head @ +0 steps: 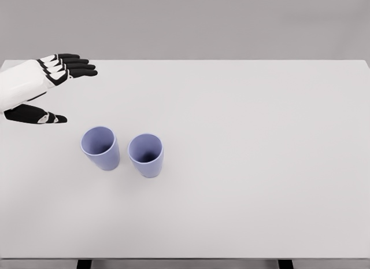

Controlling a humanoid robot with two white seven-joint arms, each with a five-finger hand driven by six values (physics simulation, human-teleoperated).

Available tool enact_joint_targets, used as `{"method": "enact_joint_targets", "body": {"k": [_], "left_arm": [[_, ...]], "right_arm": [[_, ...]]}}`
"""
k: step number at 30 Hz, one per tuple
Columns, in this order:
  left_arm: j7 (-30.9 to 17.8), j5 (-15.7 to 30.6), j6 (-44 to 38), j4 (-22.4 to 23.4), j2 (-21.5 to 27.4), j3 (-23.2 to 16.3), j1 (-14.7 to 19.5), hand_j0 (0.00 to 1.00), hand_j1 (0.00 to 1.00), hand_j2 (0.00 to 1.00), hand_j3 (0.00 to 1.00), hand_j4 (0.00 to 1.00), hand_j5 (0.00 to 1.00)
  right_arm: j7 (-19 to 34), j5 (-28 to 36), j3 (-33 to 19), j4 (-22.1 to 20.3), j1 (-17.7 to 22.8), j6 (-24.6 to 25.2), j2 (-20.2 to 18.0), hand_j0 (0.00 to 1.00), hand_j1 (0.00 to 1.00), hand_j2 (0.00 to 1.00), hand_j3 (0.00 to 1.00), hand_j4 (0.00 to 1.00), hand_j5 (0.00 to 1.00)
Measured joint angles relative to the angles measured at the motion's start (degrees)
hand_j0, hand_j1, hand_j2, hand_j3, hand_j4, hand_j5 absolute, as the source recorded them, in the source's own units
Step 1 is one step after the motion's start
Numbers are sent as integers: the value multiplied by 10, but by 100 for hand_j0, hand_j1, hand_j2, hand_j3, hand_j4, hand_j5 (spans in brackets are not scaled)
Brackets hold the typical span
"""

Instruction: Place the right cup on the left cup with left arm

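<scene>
Two lavender cups stand upright on the white table [260, 136], mouths up and close together without touching. The left cup [100, 148] is slightly farther back than the right cup [146, 155]. My left hand [72, 87] enters from the left edge, above and behind the cups. Its fingers [75, 65] are stretched out and its thumb [45, 117] is spread below them, holding nothing. The hand is well apart from both cups. The right arm does not show.
The table's far edge runs across the top under a grey wall. Its front edge lies near the bottom, with dark legs [84, 263] showing beneath.
</scene>
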State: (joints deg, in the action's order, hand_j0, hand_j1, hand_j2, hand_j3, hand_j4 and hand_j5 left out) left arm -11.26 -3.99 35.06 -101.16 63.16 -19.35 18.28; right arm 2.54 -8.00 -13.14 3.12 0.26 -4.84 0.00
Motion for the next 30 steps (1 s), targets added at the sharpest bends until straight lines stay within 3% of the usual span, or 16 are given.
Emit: {"method": "enact_joint_targets", "body": {"k": [6, 13, 18, 20, 24, 27, 28, 29, 30], "left_arm": [[0, -5, 0, 0, 2, 0, 5, 100, 100, 100, 100, 100, 100], [1, -74, 0, 1, -10, -3, 39, 100, 100, 100, 100, 100, 100], [-4, -137, 0, 6, -41, -33, 118, 100, 100, 100, 100, 100, 100], [-40, -150, 0, 7, -50, -40, 148, 100, 100, 100, 100, 100, 100], [-170, -99, 0, 6, -58, -48, 165, 100, 100, 100, 100, 100, 100], [-213, -48, 1, 5, -63, -54, 208, 100, 100, 100, 100, 100, 100], [-220, -23, 1, 4, -69, -61, 227, 100, 100, 100, 100, 100, 100], [-225, 3, 2, 3, -76, -76, 275, 100, 100, 100, 100, 100, 100], [-228, 34, 0, 1, -82, -96, 300, 100, 100, 100, 100, 100, 100]], "right_arm": [[0, 0, 2, 0, 0, 0, 0, 100, 100, 100, 100, 100, 100], [0, 0, 2, 0, 0, 0, 0, 100, 100, 100, 100, 100, 100], [0, 0, 2, 0, 0, 0, 0, 100, 100, 100, 100, 100, 100], [0, 0, 2, 0, 0, 0, 0, 100, 100, 100, 100, 100, 100], [0, 0, 2, 0, 0, 0, 0, 100, 100, 100, 100, 100, 100], [0, 0, 2, 0, 0, 0, 0, 100, 100, 100, 100, 100, 100], [0, 0, 2, 0, 0, 0, 0, 100, 100, 100, 100, 100, 100], [0, 0, 2, 0, 0, 0, 0, 100, 100, 100, 100, 100, 100], [0, 0, 2, 0, 0, 0, 0, 100, 100, 100, 100, 100, 100]]}}
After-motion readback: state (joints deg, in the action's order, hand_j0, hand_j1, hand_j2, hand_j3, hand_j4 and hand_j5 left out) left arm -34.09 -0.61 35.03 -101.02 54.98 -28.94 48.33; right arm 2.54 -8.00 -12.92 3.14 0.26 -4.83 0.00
